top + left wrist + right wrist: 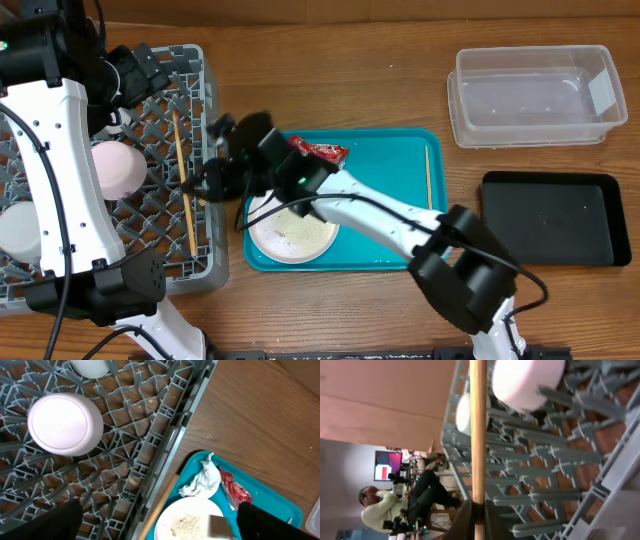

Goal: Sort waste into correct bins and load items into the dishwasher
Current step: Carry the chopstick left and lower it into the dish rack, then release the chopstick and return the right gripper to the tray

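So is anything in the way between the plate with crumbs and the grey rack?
Yes. The right arm's fingers hold a chopstick over the rack, near its edge, just between it and the plate.

Overhead, the right arm (380, 212) hides the napkin (202, 482) and part of the dish (298, 238).

A white cup (65, 424) is resting in the grey dish rack (165, 430), with a wooden chopstick (159, 505) slanting across its edge. On the teal tray (257, 491), a crumpled napkin (202, 482) and red wrapper (235, 489) are lying beside a crumb-dusted white dish (187, 520).
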Action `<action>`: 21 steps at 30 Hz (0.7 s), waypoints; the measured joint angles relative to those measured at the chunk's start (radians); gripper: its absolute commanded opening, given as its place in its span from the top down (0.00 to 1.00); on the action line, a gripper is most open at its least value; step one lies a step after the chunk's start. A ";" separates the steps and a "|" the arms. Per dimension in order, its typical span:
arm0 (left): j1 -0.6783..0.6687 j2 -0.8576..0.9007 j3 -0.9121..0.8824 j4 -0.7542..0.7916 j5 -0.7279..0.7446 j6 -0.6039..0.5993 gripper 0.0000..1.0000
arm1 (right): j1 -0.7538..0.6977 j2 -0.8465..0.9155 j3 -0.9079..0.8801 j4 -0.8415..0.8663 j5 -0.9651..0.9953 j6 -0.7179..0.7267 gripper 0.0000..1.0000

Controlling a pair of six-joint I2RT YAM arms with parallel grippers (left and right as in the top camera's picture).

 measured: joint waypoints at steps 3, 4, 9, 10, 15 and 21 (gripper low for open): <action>0.000 0.000 0.000 0.000 0.000 0.000 0.00 | 0.001 0.016 0.000 -0.002 0.009 0.003 0.96; 0.000 0.000 0.000 0.000 0.000 0.000 0.00 | -0.002 0.018 0.000 -0.002 0.010 0.005 0.94; 0.000 0.000 0.000 0.000 0.000 0.000 0.00 | -0.013 0.018 0.000 0.004 0.021 0.003 0.27; 0.000 0.000 0.000 0.000 0.000 0.000 0.00 | -0.013 0.018 0.000 0.004 0.021 0.003 0.27; 0.000 0.000 0.000 0.000 0.000 0.000 0.00 | -0.014 0.018 0.000 0.006 0.013 -0.003 0.26; 0.000 0.000 0.000 0.000 0.000 0.000 0.00 | -0.056 0.012 0.001 -0.085 -0.021 -0.026 0.26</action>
